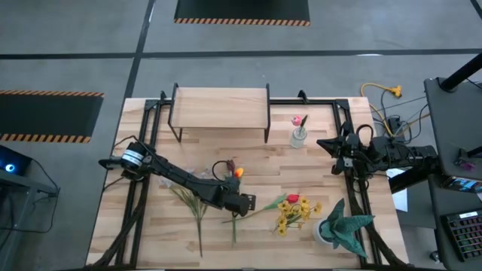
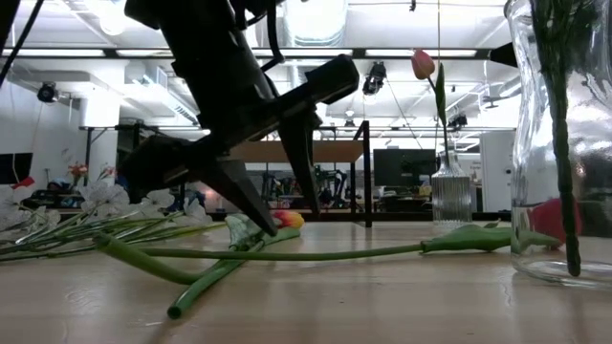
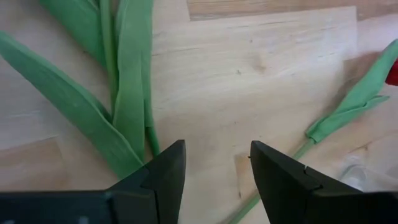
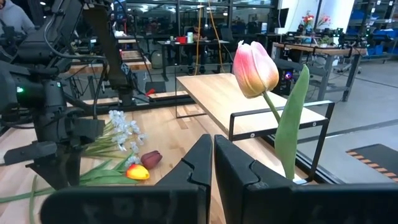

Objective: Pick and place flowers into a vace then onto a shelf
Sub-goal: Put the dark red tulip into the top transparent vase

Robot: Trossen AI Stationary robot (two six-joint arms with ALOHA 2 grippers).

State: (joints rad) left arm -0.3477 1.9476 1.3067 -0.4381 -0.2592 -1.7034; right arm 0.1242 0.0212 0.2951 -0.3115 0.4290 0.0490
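Note:
Loose flowers lie flat on the tabletop: an orange-yellow tulip (image 1: 238, 172), a maroon tulip (image 1: 230, 164), white blooms (image 1: 192, 177), a red tulip (image 1: 293, 199) and a yellow sprig (image 1: 290, 216). A ribbed glass vase (image 1: 299, 138) stands on the table with a pink tulip (image 4: 255, 67) upright in it. The shelf (image 1: 220, 105) stands at the far edge. My left gripper (image 1: 245, 203) (image 3: 217, 165) is open, pointing down over bare wood between green tulip leaves (image 3: 124, 93) and the red tulip's stem (image 3: 339, 118). My right gripper (image 1: 324, 143) (image 4: 213, 155) is shut, level, just right of the vase.
A spiky green plant in a white pot (image 1: 340, 226) stands near the table's near right corner. In the low view a clear glass vessel (image 2: 564, 143) with a green stem inside looms close. Black frame rails (image 1: 151, 113) border the table. Bare wood lies in front of the shelf.

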